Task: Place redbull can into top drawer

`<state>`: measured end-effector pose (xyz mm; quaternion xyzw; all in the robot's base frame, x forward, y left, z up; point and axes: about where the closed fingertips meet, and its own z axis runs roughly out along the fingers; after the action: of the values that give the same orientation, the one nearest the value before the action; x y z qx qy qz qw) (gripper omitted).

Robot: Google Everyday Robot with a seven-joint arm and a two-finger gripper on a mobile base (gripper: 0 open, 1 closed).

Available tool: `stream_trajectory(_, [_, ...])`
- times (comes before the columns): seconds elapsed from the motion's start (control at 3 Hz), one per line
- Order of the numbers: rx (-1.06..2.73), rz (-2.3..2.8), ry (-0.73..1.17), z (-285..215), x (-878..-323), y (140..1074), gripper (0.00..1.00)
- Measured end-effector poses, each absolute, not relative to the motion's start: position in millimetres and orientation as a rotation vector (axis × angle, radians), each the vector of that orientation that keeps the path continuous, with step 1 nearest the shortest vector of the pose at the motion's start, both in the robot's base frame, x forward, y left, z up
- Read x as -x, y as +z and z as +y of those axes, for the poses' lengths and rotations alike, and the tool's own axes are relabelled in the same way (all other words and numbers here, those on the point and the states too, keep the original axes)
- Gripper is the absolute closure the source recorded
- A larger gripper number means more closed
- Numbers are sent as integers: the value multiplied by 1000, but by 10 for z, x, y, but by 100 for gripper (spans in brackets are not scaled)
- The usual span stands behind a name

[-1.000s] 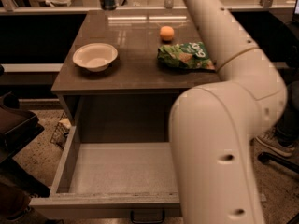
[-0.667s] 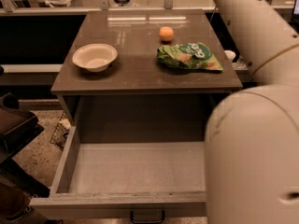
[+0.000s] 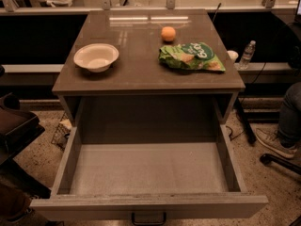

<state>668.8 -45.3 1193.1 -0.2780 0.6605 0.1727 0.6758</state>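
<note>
The top drawer is pulled wide open under the brown tabletop. Its grey floor and sides are bare, and nothing lies inside. Its small dark handle shows at the bottom edge of the view. The redbull can is out of view. My gripper and arm are also out of view.
On the tabletop sit a white bowl at the left, an orange at the back and a green chip bag at the right. A clear water bottle stands beyond the right edge. A person's leg and shoe are at the right.
My white arm, which filled the right side of the view, has swung up and out of sight. The objects on the table and the drawer have not moved.
</note>
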Motion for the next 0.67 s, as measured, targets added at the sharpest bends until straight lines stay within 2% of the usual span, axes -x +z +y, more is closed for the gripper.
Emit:
stream_trajectory(0.33, [592, 1587, 334, -780, -6130, 11622, 100])
stream_trajectory(0.67, [563, 1757, 333, -965, -5803, 10784, 100])
